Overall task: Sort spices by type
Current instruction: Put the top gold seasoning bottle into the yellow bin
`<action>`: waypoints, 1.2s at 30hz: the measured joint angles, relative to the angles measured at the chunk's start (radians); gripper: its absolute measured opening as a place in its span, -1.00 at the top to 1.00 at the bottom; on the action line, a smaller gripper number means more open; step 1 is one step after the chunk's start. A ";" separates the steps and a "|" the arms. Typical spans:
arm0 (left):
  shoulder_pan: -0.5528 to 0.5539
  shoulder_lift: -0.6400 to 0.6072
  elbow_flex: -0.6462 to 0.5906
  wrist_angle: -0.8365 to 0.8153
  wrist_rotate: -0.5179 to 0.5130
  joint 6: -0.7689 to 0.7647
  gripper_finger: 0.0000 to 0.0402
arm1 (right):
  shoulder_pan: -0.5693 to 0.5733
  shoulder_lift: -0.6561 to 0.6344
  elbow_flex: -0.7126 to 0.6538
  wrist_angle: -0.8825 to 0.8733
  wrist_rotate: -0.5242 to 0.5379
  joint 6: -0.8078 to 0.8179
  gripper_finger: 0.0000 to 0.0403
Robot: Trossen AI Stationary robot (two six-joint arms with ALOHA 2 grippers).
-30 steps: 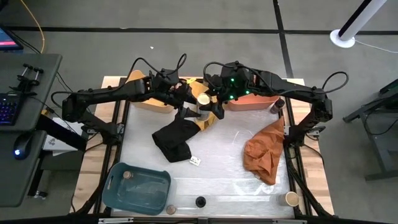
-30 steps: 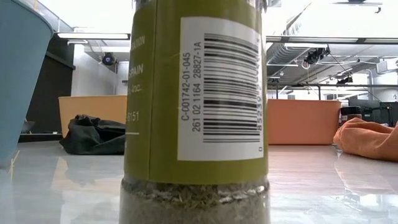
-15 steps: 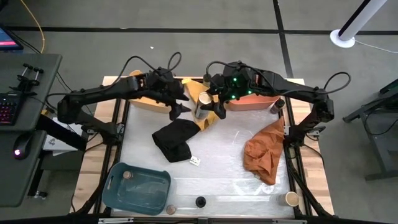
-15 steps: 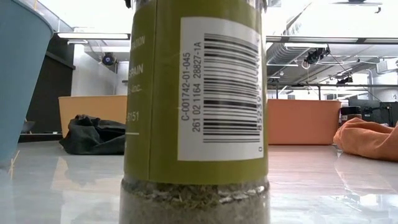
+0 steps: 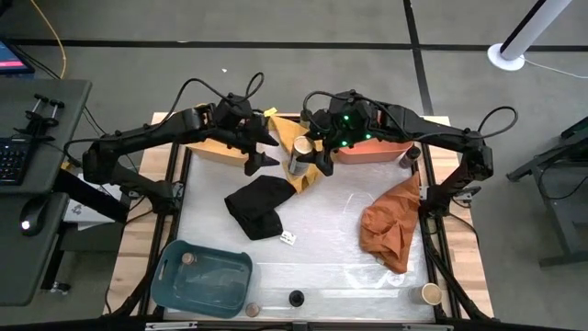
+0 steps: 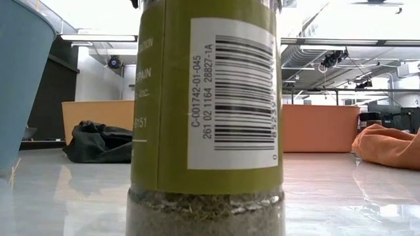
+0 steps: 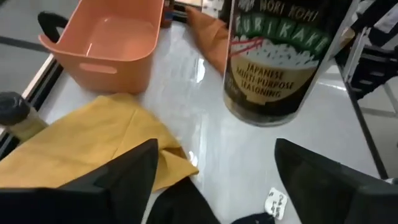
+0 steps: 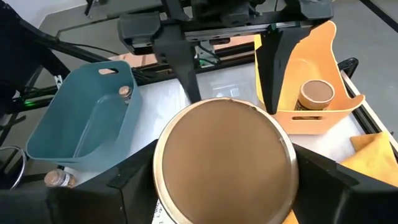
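A furikake spice jar (image 7: 273, 62) with a round tan top (image 8: 225, 165) sits in my right gripper (image 5: 308, 156) above the far middle of the table. That gripper is shut on it. My left gripper (image 5: 261, 153) hangs open just left of the jar, and its two fingers (image 7: 124, 174) are clear of the jar. More jars are about: one in the yellow bin (image 8: 316, 93), one in the blue bin (image 5: 188, 259), and three along the near edge (image 5: 296, 298). A green-labelled jar (image 6: 207, 118) stands right before the low camera. My right gripper pinches the furikake jar between its two fingers (image 8: 134, 183), one on each side of the body just below the tan top (image 8: 186, 134). The fingers come in at a slant. The jar is roughly upright and seems lifted off the white table.
The yellow bin (image 5: 220, 147) and orange bin (image 5: 377, 152) stand at the far edge, and the blue bin (image 5: 202, 276) at the near left. A black cloth (image 5: 260, 207), an orange cloth (image 5: 390, 225) and a yellow cloth (image 7: 93, 149) lie on the table. One dark-topped jar (image 5: 411, 156) stands beside the orange bin.
My left gripper has drawn back from the jar, toward the table's left and far edge. The jar has stayed with my right gripper, which has hardly moved.
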 joint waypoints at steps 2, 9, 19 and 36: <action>-0.001 0.000 0.000 0.011 0.000 -0.002 -0.64 | 0.000 0.000 0.000 0.000 0.000 0.000 -0.37; -0.001 0.000 0.000 0.079 -0.030 -0.168 -0.67 | 0.000 0.000 0.000 0.004 0.013 0.000 -0.37; -0.009 0.000 0.000 0.200 -0.067 -0.182 -0.67 | 0.000 -0.002 -0.001 0.037 0.040 -0.018 -0.37; -0.014 -0.082 0.002 0.194 0.078 -0.071 -0.67 | -0.008 0.002 -0.001 0.009 0.087 -0.047 -0.37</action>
